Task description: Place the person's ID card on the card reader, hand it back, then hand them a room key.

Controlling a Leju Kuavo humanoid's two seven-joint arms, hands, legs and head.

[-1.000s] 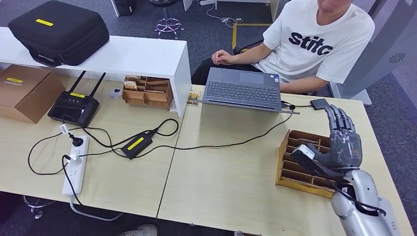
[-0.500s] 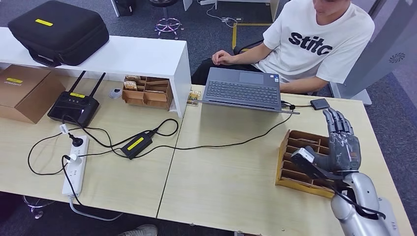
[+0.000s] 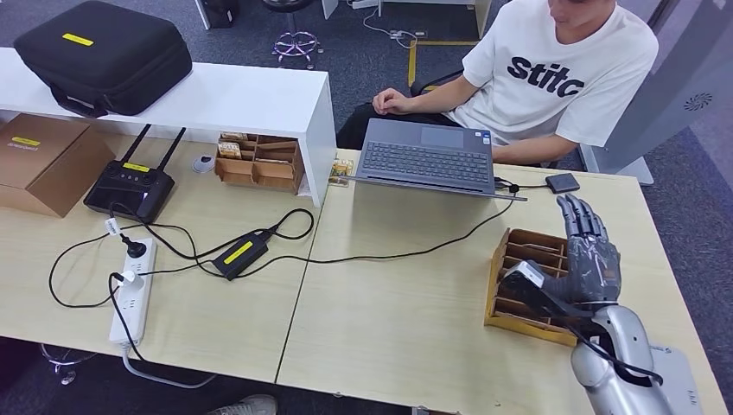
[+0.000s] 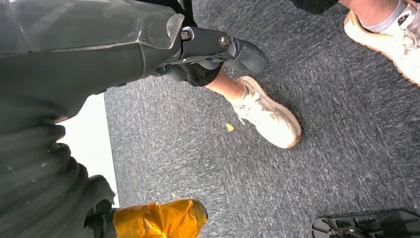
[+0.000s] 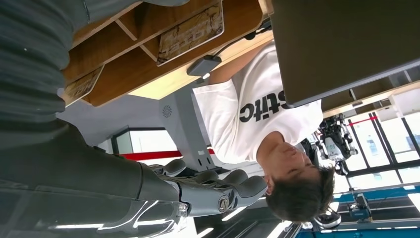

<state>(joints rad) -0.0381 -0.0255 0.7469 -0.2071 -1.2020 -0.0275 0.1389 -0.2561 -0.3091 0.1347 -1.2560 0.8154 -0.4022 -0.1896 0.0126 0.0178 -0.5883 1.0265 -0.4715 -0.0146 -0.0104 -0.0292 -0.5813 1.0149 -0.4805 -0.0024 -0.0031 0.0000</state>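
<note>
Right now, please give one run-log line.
right hand: open, over wooden card rack | left hand: hanging near floor | card reader: bare

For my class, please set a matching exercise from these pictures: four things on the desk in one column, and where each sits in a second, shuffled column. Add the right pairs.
Things
1. black zippered carrying case
2. grey open laptop
3. white power strip
4. brown wooden slotted card rack

Places
A. in front of the seated person
B. on the white raised shelf
C. under the robot's right hand
D. near the desk's front edge, left side

Pairs: 1-B, 2-A, 3-D, 4-C
</note>
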